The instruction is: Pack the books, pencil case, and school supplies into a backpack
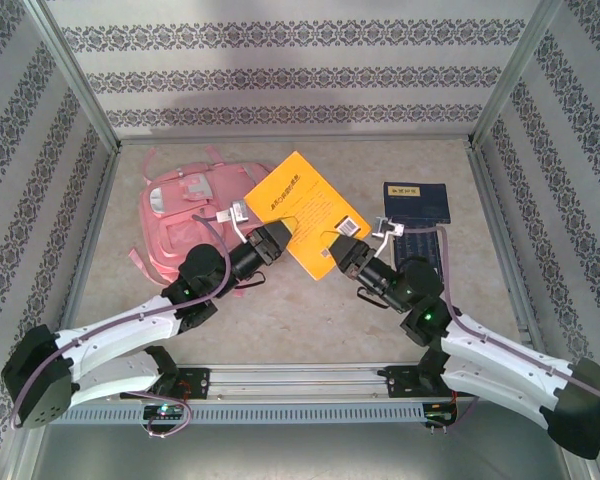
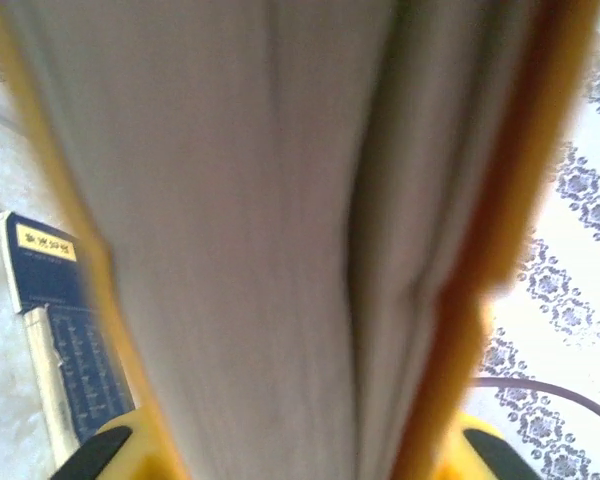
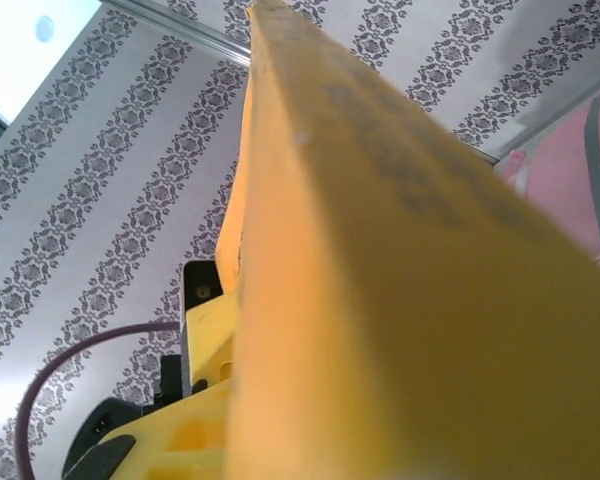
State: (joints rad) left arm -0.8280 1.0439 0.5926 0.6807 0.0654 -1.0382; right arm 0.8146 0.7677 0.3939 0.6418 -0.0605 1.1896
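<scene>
The yellow-orange book (image 1: 305, 210) hangs tilted above the table, between the backpack and the navy books. My left gripper (image 1: 280, 238) is shut on its left edge; the left wrist view looks at the pale page edges (image 2: 260, 250) wedged between the yellow fingers (image 2: 115, 450). My right gripper (image 1: 342, 248) is shut on the lower right corner near the barcode, and the book's spine (image 3: 400, 300) rises from its jaws. The pink backpack (image 1: 185, 215) lies flat at the left. Two navy books (image 1: 417, 203) lie at the right. The pencil case is out of view.
Metal frame posts and patterned walls close in the table on three sides. The second navy book (image 1: 418, 245) lies just behind my right arm. The left wrist view shows both navy books (image 2: 45, 265) below the lifted book. A pink backpack edge (image 3: 570, 170) shows past the spine.
</scene>
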